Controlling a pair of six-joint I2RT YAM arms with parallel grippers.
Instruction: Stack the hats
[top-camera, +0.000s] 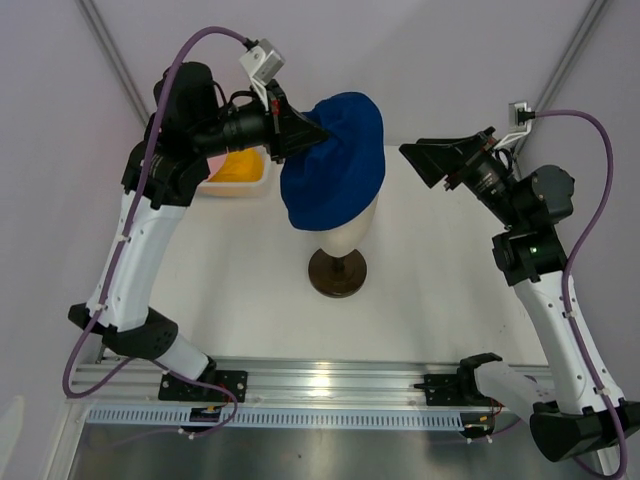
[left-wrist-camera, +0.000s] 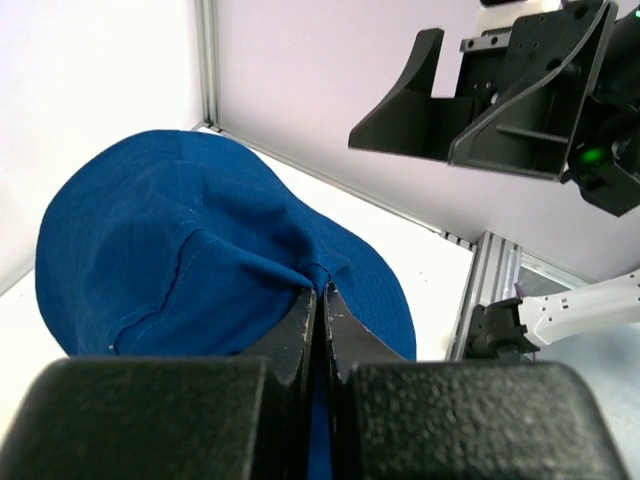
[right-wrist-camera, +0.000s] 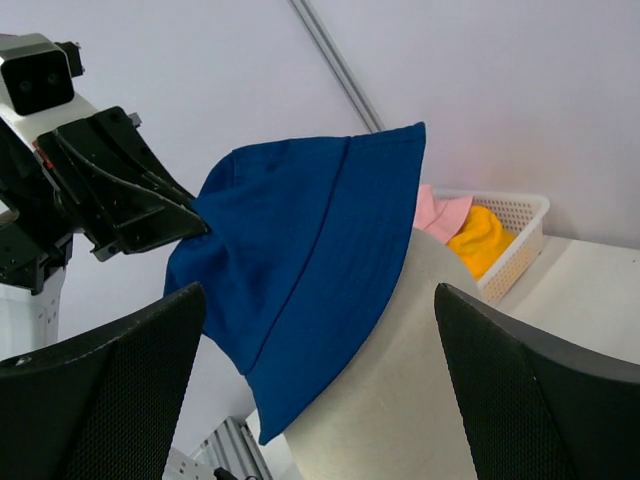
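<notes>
The dark blue hat (top-camera: 335, 160) is found draped askew over the mannequin head (top-camera: 345, 237); its brim is pinched by the closed left gripper (top-camera: 318, 132); the right gripper (top-camera: 418, 160) is held wide open and empty alongside. Seating is judged in hand; next, the opposite brim should be drawn down. The pink hat (right-wrist-camera: 440, 215) and yellow hat (right-wrist-camera: 480, 240) lie in the far basket (right-wrist-camera: 522, 232).

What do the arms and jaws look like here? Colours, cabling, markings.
Both alike: left arm and right arm have white link shells with black joints. Jaws are black, broad wedges with textured faces. A purple cable loops along each arm to a small light-grey wrist camera. A green light glows on the right arm.
</notes>
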